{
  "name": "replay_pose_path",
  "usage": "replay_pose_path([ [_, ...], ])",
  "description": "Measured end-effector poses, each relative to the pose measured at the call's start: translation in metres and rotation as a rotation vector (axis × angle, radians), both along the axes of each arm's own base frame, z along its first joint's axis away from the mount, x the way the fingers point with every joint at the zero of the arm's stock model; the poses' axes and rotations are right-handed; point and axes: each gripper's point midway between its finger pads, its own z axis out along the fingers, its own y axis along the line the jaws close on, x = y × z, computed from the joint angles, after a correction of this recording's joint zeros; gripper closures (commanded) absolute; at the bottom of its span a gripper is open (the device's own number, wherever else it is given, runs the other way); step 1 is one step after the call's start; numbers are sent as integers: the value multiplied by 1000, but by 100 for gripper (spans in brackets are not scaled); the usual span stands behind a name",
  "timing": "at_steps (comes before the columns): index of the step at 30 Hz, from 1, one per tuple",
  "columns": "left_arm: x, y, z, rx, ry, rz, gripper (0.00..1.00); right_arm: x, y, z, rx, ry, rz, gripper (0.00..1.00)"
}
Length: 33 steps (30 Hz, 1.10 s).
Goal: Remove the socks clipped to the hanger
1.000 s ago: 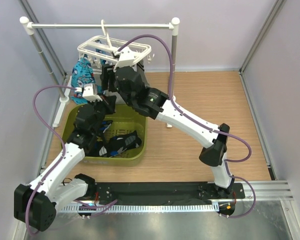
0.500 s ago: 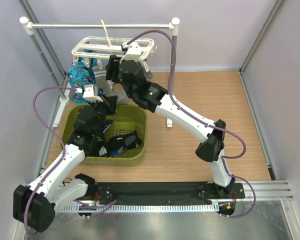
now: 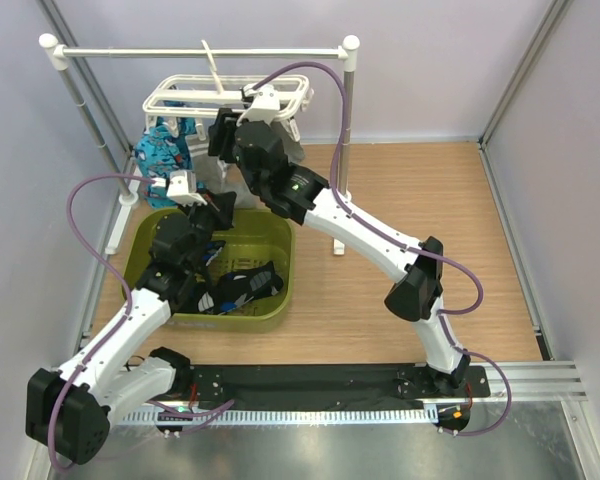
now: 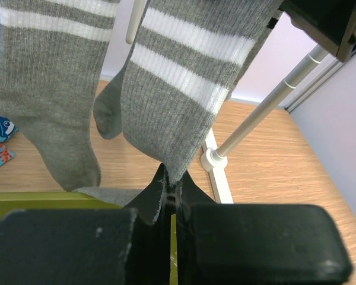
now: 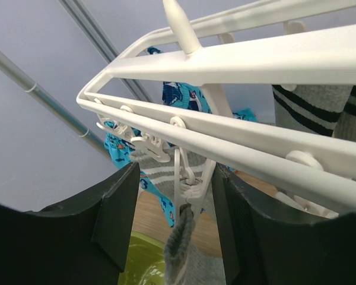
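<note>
Pinching the heel of a grey sock [image 4: 166, 107] hanging under the hanger [image 5: 255, 59], the left gripper [image 4: 172, 189] is holding it with jaws shut. The right gripper [image 5: 175, 205] is straddling a clip [image 5: 188, 189] on the hanger's underside, jaws apart and not squeezing. In my judgement, it should be pressing the clip's levers squarely while the left is pulling straight down, gently. No readable writing is showing around the hanger.

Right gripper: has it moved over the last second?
Yes. The right gripper has shifted up the top view, closer to the white rail, its open jaws now straddling a clip under the hanger.
</note>
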Motion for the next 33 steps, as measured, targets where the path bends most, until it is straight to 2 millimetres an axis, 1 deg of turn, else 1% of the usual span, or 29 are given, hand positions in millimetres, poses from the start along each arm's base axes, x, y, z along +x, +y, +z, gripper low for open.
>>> replay_pose_path([
  [2,0,0,0,-1,-2,0,100,1,0,5,20,-9,-1,55],
  [3,0,0,1,-1,-3,1,100,2,0,7,34,-13,-3,63],
  [4,1,0,1,-1,-3,1,100,2,0,9,42,-16,-3,88],
  [5,0,0,0,-1,-3,1,100,4,-1,10,50,-16,-6,99],
  [10,1,-1,-6,5,10,-1,100,9,-4,15,89,-21,-14,99],
  [18,1,-1,-9,8,21,-1,100,13,-5,13,87,-19,-5,99],
  [19,0,0,-12,10,34,5,100,14,-5,13,87,-18,-1,99],
  [22,-3,10,-22,19,146,59,100,15,-4,11,84,-17,7,99],
  [24,-8,17,-16,29,227,98,100,17,-4,7,81,-14,10,99],
  [26,-17,24,0,36,279,123,100,19,-5,0,76,-8,15,99],
  [28,-30,31,10,44,309,132,100,22,-7,-5,74,-2,18,99],
  [33,-80,56,19,79,376,151,100,29,-14,-6,86,5,30,99],
])
